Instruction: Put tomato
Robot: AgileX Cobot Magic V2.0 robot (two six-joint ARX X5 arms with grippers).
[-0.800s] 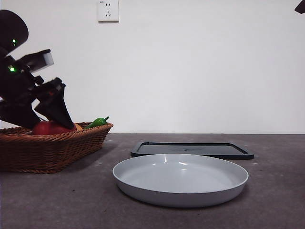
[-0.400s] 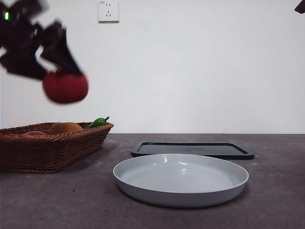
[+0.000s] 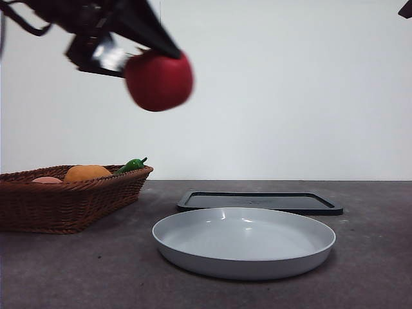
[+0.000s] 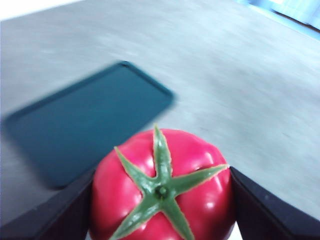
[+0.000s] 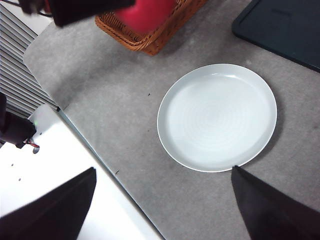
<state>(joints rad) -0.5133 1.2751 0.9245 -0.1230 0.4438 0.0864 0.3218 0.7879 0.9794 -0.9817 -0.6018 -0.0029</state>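
Hanging high above the worktop point(image 3: 77, 270), the tomato point(image 3: 159, 80) is pinched between the jaws of the left tool point(image 4: 162, 200), calyx facing the wrist camera. The grey plate point(image 3: 244, 241), the likely drop spot, lies below and off to the side away from the wicker basket point(image 3: 71, 196). The right tool point(image 5: 160, 210) waits spread and empty, high up, off to the right of the plate.

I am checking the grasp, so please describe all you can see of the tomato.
The tomato is round, glossy and red, with a green star-shaped calyx on top. The left gripper holds it by its sides, one black jaw on each. It hangs in the air, high above the table, between the basket and the plate, touching nothing else.
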